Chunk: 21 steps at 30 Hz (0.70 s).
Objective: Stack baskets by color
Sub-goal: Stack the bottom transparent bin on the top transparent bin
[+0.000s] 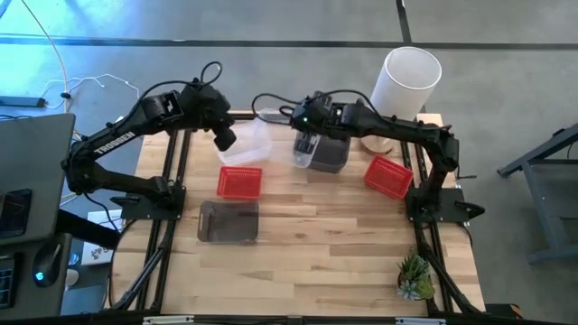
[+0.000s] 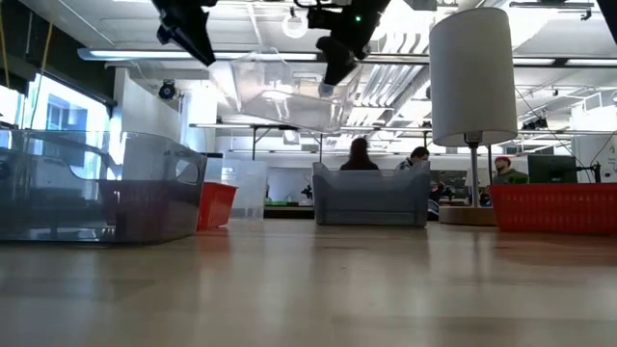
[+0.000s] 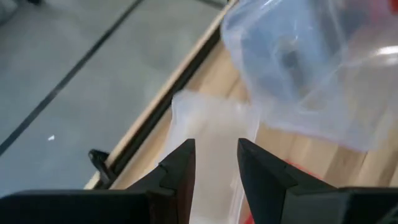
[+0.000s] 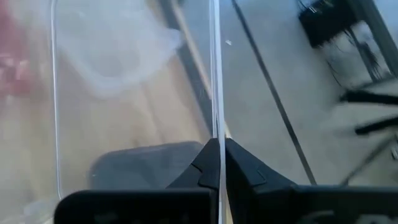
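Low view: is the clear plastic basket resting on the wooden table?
No. The clear plastic basket hangs tilted in the air, well above the wooden table, with the right gripper pinching its rim.

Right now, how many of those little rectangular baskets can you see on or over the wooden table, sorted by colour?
Red mesh-sided plastic basket: 2
Smoky dark grey translucent plastic basket: 2
Clear plastic basket: 2
Total: 6 in view. Any nested inside another cannot be told apart.
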Motion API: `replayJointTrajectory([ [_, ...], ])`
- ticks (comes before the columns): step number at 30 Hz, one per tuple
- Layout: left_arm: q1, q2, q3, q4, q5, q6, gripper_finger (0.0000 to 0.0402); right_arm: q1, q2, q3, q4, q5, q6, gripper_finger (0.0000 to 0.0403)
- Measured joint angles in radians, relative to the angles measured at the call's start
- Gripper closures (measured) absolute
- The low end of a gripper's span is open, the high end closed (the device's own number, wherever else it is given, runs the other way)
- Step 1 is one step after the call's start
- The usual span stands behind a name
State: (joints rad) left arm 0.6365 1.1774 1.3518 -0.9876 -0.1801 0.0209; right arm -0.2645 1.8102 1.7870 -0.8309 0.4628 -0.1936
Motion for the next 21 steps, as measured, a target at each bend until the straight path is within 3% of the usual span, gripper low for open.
replayJointTrajectory([
  [8,-0.004,0.022,0.0,0.13,-0.026,-0.055,0.0296,-0.012,0.0,0.0,0.0,0.124,0.13,0.0403],
  [21,-0.063,0.122,0.0,0.237,-0.068,-0.071,0.0296,-0.04,0.0,0.0,-0.008,0.133,0.134,0.0403],
])
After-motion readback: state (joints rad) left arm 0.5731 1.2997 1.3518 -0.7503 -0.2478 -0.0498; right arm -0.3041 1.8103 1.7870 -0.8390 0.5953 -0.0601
